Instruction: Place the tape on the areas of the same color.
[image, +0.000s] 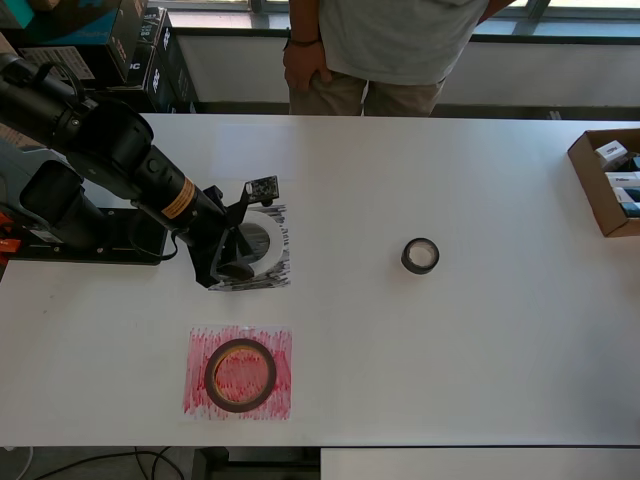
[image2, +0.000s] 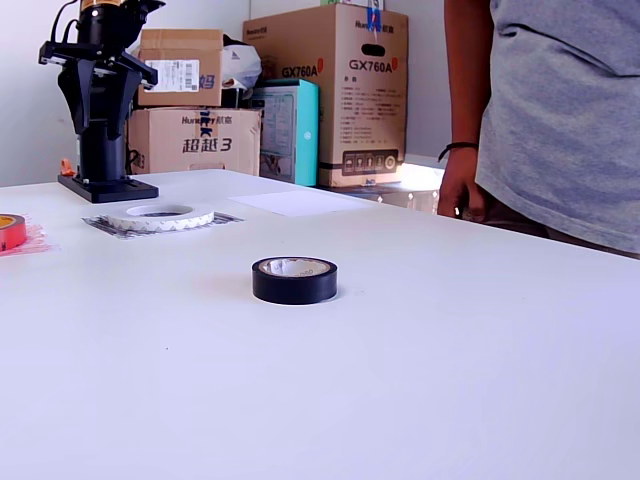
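On the white desk (image: 480, 350), the red roll (image: 240, 375) lies on the red patch (image: 280, 345), the white ring (image2: 160, 217) on the black patch (image: 283, 272), and the small black roll (image2: 294, 279) lies apart on bare desk. Above the ring, the fingers (image: 240, 255) are partly spread. Boxes read "GX760A" (image2: 340, 90) and "Huntkey" (image2: 190, 140).

White table (image2: 480, 380) — stacked cardboard boxes (image2: 330, 95) behind — bright daylight
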